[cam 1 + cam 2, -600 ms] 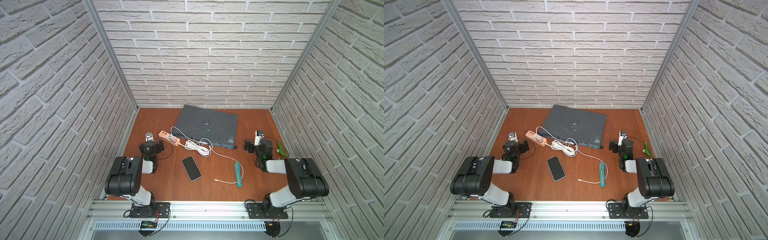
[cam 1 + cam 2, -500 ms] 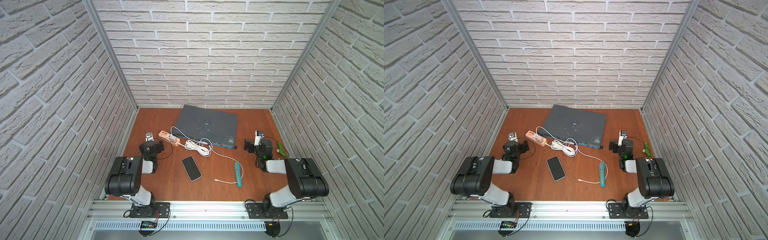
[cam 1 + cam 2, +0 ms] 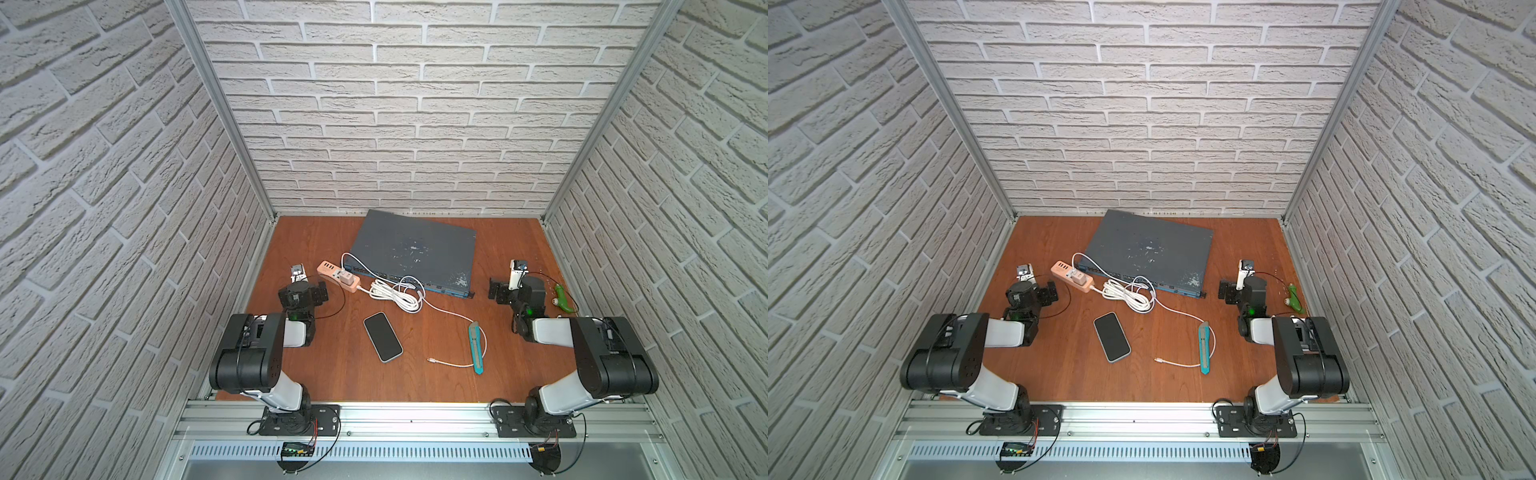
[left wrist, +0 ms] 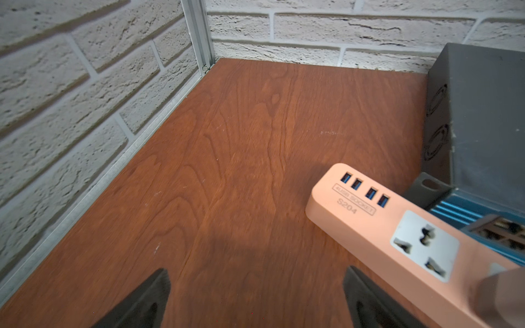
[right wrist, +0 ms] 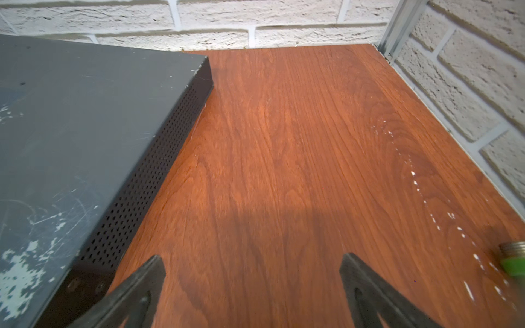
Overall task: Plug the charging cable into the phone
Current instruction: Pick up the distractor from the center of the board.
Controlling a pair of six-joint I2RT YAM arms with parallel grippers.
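Phone (image 3: 383,342) lies screen-up and diagonal, mid counter (image 3: 332,374), unplugged; visible in both top views. Charging cable (image 3: 446,312) leaves the white charger (image 3: 345,275) on the pink power strip (image 3: 337,277) and passes the coiled white cord (image 3: 395,295). It runs out to the right, curls round a teal utility knife (image 3: 477,343) and crosses its near end. Connector tip (image 3: 432,360) rests on bare counter to the right of the phone, clearly apart from it. Left jaws stand apart and empty, low over bare wood just beside the power strip's USB end. Right jaws stand apart and empty, over bare wood between the grey box (image 5: 71,127) and a green-handled object (image 5: 514,261). Neither pair touches cable or phone.
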